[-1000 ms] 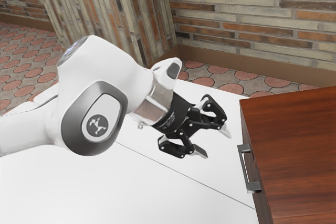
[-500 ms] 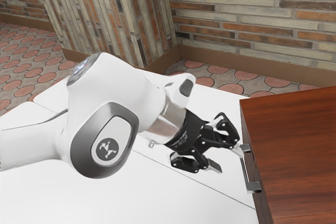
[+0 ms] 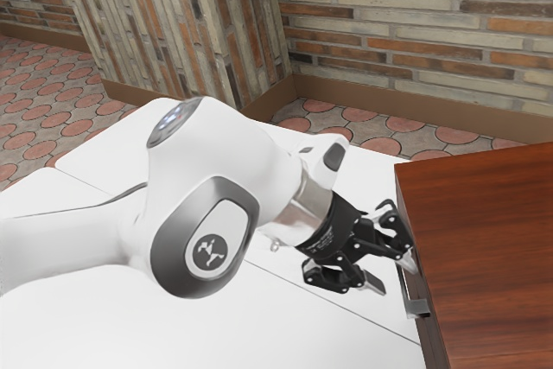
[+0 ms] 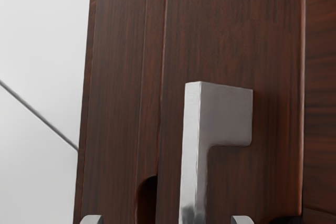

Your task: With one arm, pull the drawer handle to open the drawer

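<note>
A dark wooden drawer cabinet (image 3: 484, 248) stands at the exterior view's right, on the white table (image 3: 259, 317). Its drawer front (image 4: 121, 103) faces my hand and carries a silver bar handle (image 3: 413, 293) (image 4: 202, 150). My black gripper (image 3: 390, 270) (image 4: 167, 219) is open and right at the handle's upper part. One fingertip (image 3: 406, 257) is above the bar and the other lies below and to the exterior view's left. In the wrist view the bar runs between my two fingertips, with a gap on each side. The drawer front looks flush with the cabinet.
The white table has a thin dark seam (image 4: 37, 114) crossing it. Brick walls (image 3: 415, 15) and a red tiled floor (image 3: 52, 92) lie behind. My large white arm (image 3: 207, 213) covers the table's left part in the exterior view.
My arm has reached toward the exterior view's right and slightly down. The open gripper went from mid-table to the drawer handle, which now sits between the fingers.
</note>
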{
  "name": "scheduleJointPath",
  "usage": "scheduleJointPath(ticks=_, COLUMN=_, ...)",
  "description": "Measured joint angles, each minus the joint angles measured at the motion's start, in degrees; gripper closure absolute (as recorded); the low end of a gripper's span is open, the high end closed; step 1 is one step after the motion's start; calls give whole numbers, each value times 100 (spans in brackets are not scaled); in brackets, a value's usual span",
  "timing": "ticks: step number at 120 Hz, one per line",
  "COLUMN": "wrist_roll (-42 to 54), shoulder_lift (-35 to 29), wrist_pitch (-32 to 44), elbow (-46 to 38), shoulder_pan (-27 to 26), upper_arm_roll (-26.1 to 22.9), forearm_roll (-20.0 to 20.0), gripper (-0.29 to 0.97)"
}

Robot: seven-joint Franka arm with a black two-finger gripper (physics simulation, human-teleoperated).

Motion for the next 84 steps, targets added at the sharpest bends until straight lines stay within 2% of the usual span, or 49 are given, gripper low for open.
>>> scheduleJointPath(ticks=52, wrist_roll=26, shoulder_lift=-19, wrist_pitch=-1, elbow=-4, shoulder_pan=11, upper_arm_roll=11, forearm_roll=-15, gripper=59)
scheduleJointPath(ticks=84, wrist_roll=35, shoulder_lift=-136, wrist_pitch=-17, elbow=-55, shoulder_pan=8, upper_arm_roll=-3, forearm_roll=-9, gripper=64)
